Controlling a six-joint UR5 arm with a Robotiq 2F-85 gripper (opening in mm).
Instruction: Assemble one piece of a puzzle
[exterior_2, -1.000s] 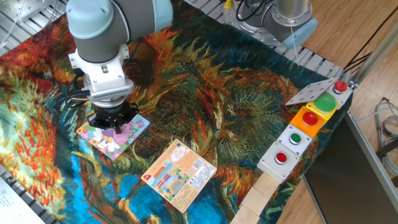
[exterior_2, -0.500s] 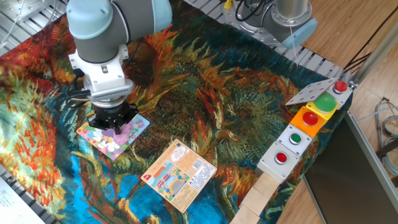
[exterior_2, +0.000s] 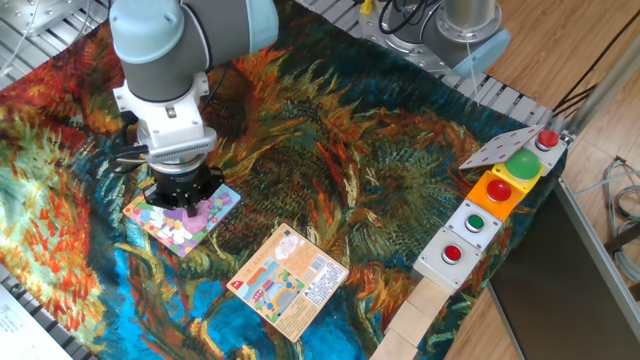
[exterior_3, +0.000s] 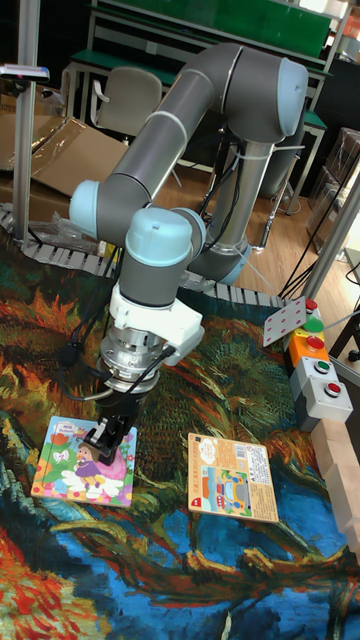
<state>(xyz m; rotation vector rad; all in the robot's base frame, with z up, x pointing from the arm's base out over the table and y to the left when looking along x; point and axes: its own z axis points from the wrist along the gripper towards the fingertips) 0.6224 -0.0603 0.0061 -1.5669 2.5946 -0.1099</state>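
Gripper (exterior_3: 113, 432), grip state hidden, hovers low over the puzzle (exterior_3: 70, 474); slight misalignment could jam the piece or shift the board.

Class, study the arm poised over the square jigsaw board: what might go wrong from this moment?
1. The gripper sits low over the puzzle; the piece itself cannot be made out, so a misaligned press might leave it unseated.
2. The puzzle lies loose on a patterned cloth; pushing down could probably slide it.
3. The orange card lies nearby; a sideways retreat might nudge it.
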